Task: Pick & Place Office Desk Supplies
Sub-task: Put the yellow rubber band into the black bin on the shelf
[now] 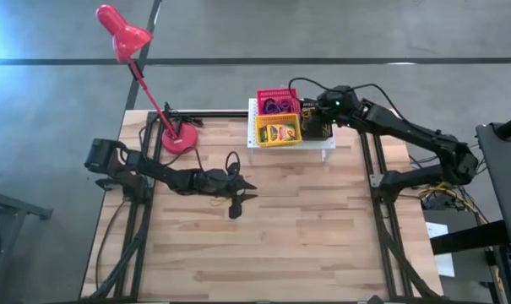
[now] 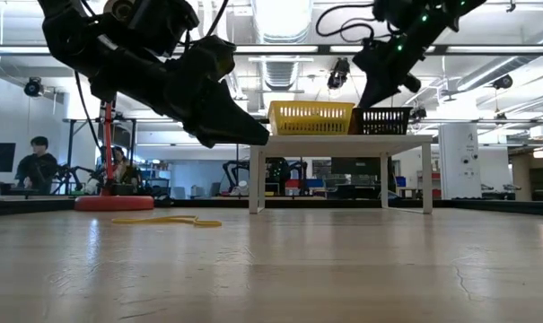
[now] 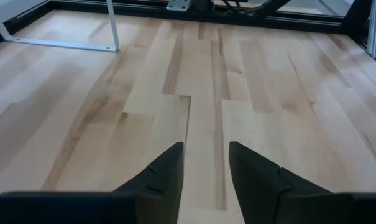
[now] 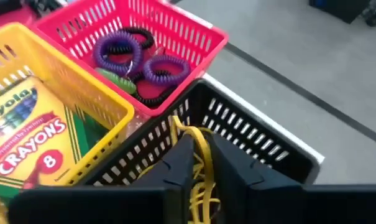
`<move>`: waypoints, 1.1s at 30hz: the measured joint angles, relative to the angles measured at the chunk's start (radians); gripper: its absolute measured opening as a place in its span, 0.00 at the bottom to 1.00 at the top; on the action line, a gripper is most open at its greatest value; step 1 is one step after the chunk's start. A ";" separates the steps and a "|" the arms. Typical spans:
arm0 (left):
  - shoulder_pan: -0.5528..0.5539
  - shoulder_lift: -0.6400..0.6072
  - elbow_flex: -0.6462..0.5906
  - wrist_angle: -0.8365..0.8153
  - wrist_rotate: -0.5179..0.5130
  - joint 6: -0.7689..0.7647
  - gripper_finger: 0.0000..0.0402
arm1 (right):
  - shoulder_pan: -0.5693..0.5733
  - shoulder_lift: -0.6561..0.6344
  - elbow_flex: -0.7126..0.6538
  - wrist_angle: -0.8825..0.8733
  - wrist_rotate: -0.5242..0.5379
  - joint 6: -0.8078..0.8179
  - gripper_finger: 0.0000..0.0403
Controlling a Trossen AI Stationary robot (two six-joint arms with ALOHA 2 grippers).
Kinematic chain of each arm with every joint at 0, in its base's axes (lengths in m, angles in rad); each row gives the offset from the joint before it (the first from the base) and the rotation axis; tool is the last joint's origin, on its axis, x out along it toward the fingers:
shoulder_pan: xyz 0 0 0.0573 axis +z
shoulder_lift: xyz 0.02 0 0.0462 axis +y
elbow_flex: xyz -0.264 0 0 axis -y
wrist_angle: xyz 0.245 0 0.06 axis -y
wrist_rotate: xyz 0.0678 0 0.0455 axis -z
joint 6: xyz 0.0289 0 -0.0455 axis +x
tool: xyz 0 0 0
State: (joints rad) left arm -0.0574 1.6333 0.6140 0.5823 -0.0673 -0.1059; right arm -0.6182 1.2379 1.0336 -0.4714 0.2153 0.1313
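Three mesh baskets stand on the white shelf point(image 1: 293, 145): pink-red point(image 1: 276, 104) with purple and black elastic loops point(image 4: 116, 50), yellow point(image 1: 278, 133) with a crayon box point(image 4: 32, 143), and black point(image 1: 316, 128). My right gripper point(image 4: 203, 171) hovers over the black basket point(image 4: 250, 137), shut on a yellow elastic loop. My left gripper point(image 1: 242, 198) hangs open just above the table's middle, nothing between its fingers point(image 3: 169, 171). Another yellow loop point(image 2: 168, 220) lies flat on the table. My right gripper has the yellow loop's strands point(image 4: 199, 142) pinched between its two fingers. The fingers slant down from above, over the black basket's inside. The loop is clear of the table, and its lower part point(image 4: 203, 199) hangs down inside the black basket.
A red desk lamp point(image 1: 124, 34) stands with its base point(image 1: 181, 139) at the table's far left, just left of the shelf. Bare wood point(image 1: 306, 236) spreads over the near half of the table. In the low view a person point(image 2: 38, 161) sits far behind the table.
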 joint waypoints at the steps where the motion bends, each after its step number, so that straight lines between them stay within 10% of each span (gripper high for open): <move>1: 0.000 -0.002 0.000 -0.003 0.000 0.000 0.32 | 0.000 -0.008 0.005 -0.007 0.001 -0.001 0.14; 10: -0.003 -0.147 0.000 -0.205 -0.027 -0.001 0.32 | 0.087 -0.160 -0.031 0.027 0.042 -0.029 0.33; 25: -0.050 -0.381 0.000 -0.705 -0.197 -0.046 0.32 | 0.487 -0.264 -0.338 0.223 0.387 0.028 0.28; 33: -0.048 -0.380 0.001 -0.623 -0.240 -0.049 0.32 | 0.296 -0.202 -0.224 0.196 0.117 -0.104 0.37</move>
State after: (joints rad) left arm -0.1059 1.2530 0.6145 -0.0409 -0.3077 -0.1549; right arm -0.3225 1.0358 0.8093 -0.2754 0.3326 0.0276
